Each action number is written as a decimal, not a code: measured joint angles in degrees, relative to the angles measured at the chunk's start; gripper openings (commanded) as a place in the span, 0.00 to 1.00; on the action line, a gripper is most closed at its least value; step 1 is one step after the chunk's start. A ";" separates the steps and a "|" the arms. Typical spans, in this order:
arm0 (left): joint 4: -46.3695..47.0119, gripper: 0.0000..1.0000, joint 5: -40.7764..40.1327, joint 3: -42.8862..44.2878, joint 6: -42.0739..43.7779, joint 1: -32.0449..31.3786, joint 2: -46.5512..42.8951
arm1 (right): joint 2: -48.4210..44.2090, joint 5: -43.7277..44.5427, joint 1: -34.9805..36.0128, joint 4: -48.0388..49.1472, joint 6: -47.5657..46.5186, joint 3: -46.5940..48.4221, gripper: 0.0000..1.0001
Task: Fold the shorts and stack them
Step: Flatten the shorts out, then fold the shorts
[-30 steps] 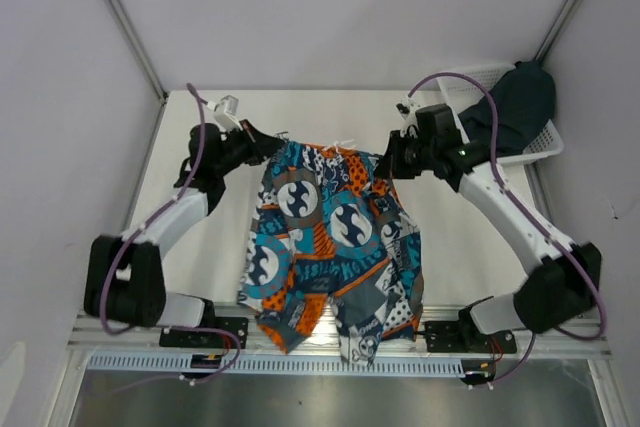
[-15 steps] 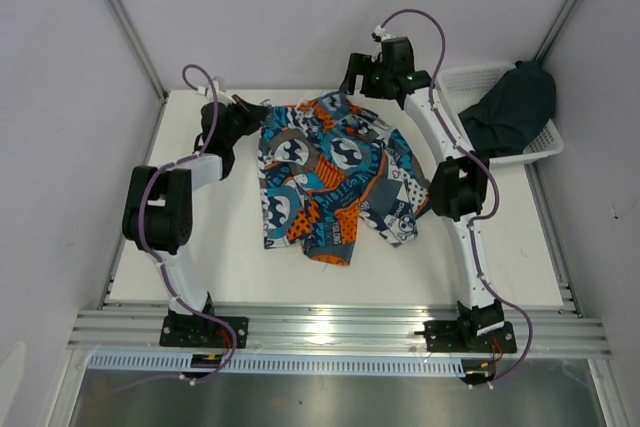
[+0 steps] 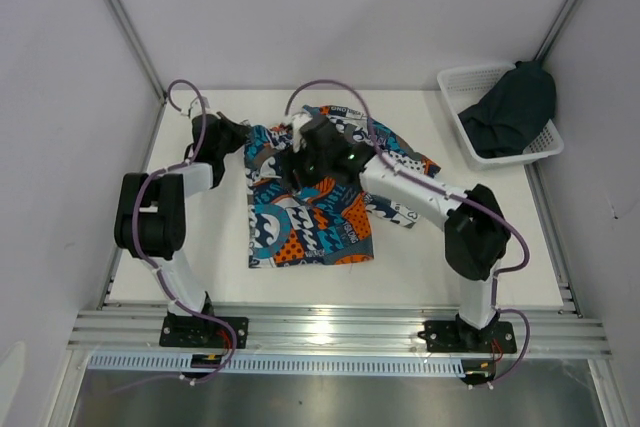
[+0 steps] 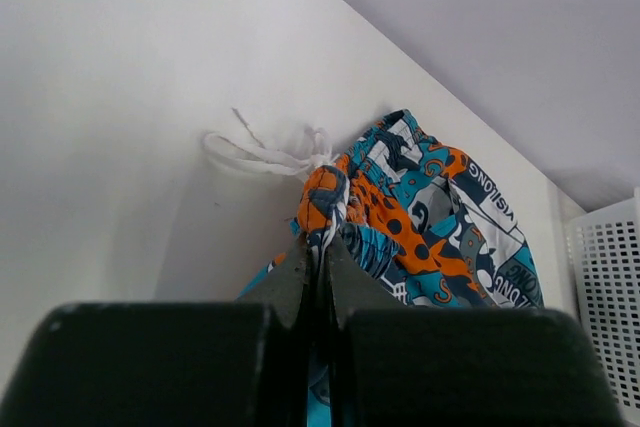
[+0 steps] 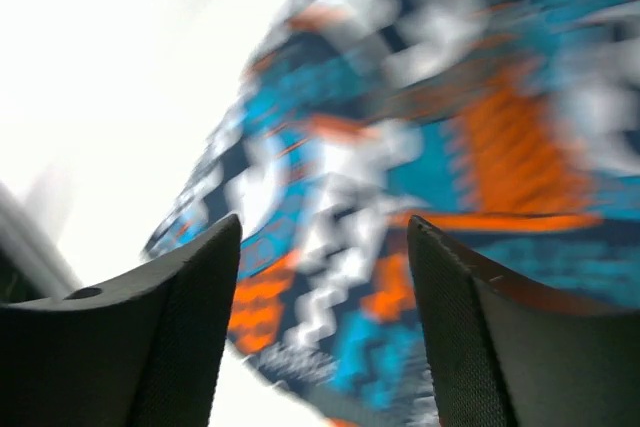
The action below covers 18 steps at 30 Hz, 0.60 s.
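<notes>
The printed shorts (image 3: 315, 217) lie crumpled in the middle of the desk (image 3: 530, 237). Their waistband is at the far side and the legs point to the near edge, so I judge the long axis runs far to near. The left pincer (image 4: 320, 247) is clamped on the far-left waistband corner. The right pincer (image 5: 325, 232), jaws apart and empty, hovers just over the middle of the cloth. The dark shorts (image 3: 512, 107) wait in the basket (image 3: 452, 85).

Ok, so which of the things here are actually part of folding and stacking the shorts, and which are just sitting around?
Part of the job:
- printed shorts, pinched by the shut left end effector
- dark shorts, heaped in the white mesh basket
- right end effector, open over the printed pair

Just lying about:
- the white mesh basket itself
- the table
</notes>
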 measured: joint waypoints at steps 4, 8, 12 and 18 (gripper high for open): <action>-1.60 0.00 0.11 -0.20 0.00 1.07 -0.61 | -0.50 0.72 9.90 1.29 0.46 -4.07 0.56; -3.56 0.00 1.53 -0.57 -0.02 3.56 -0.61 | -0.13 4.15 16.35 1.62 2.36 -5.70 0.51; -5.07 0.00 2.99 -0.72 -0.02 5.60 -0.61 | 2.27 9.44 20.87 2.64 6.36 -5.05 0.53; -5.60 0.00 5.29 -1.18 -0.02 6.58 -0.61 | 10.01 17.92 26.38 0.50 11.61 0.02 0.61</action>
